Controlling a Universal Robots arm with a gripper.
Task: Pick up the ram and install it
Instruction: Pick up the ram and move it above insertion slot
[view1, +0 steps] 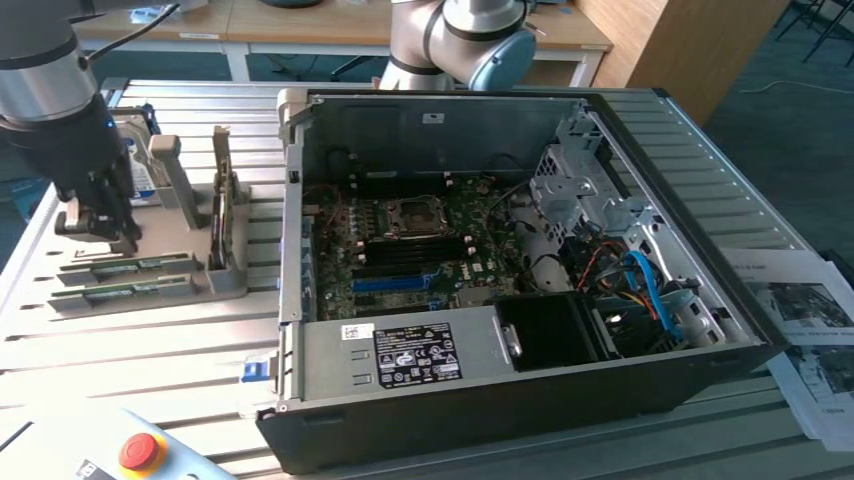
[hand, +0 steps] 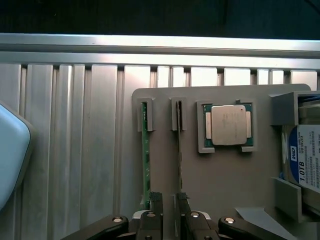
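Wooden desks (view1: 267, 22) stand behind the slatted metal table (view1: 160, 350), with dark carpet (view1: 781, 100) alongside.

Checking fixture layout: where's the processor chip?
Wrist view: the processor chip sits in its pocket on the grey holder tray, between the ram sticks and the hard drive; that tray lies at the exterior view's left of the PC case.

The arm pointed steeply downward at the exterior view's left, wrist near vertical, its gripper (view1: 100, 228) aimed straight down; the two dark fingers (hand: 155, 207) stood parallel and slightly parted, a narrow gap between them
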